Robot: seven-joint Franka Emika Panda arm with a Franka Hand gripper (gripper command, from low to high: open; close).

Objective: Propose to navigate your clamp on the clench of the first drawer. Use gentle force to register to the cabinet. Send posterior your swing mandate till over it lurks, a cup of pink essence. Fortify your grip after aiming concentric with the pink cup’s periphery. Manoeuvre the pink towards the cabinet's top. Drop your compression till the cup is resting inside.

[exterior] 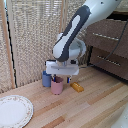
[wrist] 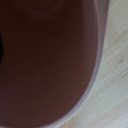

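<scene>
Writing or labels cannot be read anywhere in the exterior view. Low and left of centre, the pink cup stands upright on the wooden counter, mouth up, long axis vertical. The hand reaches down into its mouth; the fingers are open and do not grip the rim. A blue mug stands just behind, an orange object lies near on the frame's right, and a white plate sits lower left. The cabinet fills the upper right, its drawers shut.

Wrist view: the pink cup's dark interior fills the frame, counter beside it; no markings.
</scene>
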